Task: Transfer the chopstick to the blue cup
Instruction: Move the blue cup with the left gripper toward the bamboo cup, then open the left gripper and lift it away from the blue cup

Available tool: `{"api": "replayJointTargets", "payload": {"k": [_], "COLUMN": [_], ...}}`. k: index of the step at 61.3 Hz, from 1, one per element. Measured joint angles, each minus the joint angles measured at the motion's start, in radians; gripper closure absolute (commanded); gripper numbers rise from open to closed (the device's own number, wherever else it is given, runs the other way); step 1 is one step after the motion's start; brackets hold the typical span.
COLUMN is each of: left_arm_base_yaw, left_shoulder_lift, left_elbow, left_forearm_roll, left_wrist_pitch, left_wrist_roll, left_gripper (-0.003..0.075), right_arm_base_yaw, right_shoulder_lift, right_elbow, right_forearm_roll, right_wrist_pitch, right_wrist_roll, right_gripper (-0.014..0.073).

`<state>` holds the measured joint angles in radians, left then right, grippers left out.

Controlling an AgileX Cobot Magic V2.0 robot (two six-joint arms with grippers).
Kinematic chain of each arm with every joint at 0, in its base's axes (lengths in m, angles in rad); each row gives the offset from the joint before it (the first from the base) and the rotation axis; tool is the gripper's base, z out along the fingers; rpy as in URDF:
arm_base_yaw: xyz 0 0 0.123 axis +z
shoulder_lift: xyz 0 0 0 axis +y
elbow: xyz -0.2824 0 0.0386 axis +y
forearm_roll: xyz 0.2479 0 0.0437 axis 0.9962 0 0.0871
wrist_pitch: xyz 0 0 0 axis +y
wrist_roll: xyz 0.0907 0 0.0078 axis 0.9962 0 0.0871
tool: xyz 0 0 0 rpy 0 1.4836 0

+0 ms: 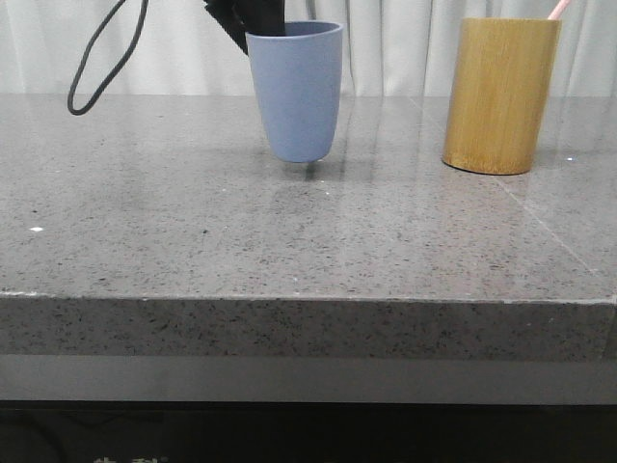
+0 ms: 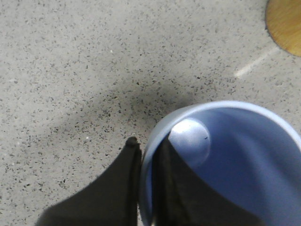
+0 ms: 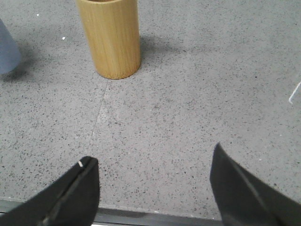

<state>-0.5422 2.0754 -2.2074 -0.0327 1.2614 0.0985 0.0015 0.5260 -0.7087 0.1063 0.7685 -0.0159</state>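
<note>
Low front camera faces curtains; wrist cameras look down, sharing the bamboo holder (image 3: 109,37).

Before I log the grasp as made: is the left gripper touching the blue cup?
Touching. In the left wrist view the left gripper has one finger outside and one inside the blue cup, closed on its wall with no gap.
</note>
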Motion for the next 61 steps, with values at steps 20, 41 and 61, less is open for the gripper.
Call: {"api": "replayJointTargets", "payload": {"k": [20,41,61], "left_arm_base_yaw": [-0.001,-0.001,-0.002], "left_shoulder_lift": [0.032,0.032,0.018], "left_elbow": [0.0,0.0,0.0], "left_forearm_roll": [0.002,0.002,0.0], "left_wrist_pitch": [-0.002,-0.002,-0.002], "left_wrist_roll": [0.0,0.0,0.0], "left_gripper": [0.0738,0.0383,0.0364], "right_arm_base_yaw": [0.0,0.0,0.0], "right_shoulder_lift": [0.0,0.0,0.0], "right_elbow": [0.0,0.0,0.0], "right_forearm_roll": [0.0,0.0,0.0], "right_wrist_pitch": [0.0,0.0,0.0], "right_wrist_roll": [0.0,0.0,0.0], "right_gripper": [0.0076,0.0076,0.0076]}}
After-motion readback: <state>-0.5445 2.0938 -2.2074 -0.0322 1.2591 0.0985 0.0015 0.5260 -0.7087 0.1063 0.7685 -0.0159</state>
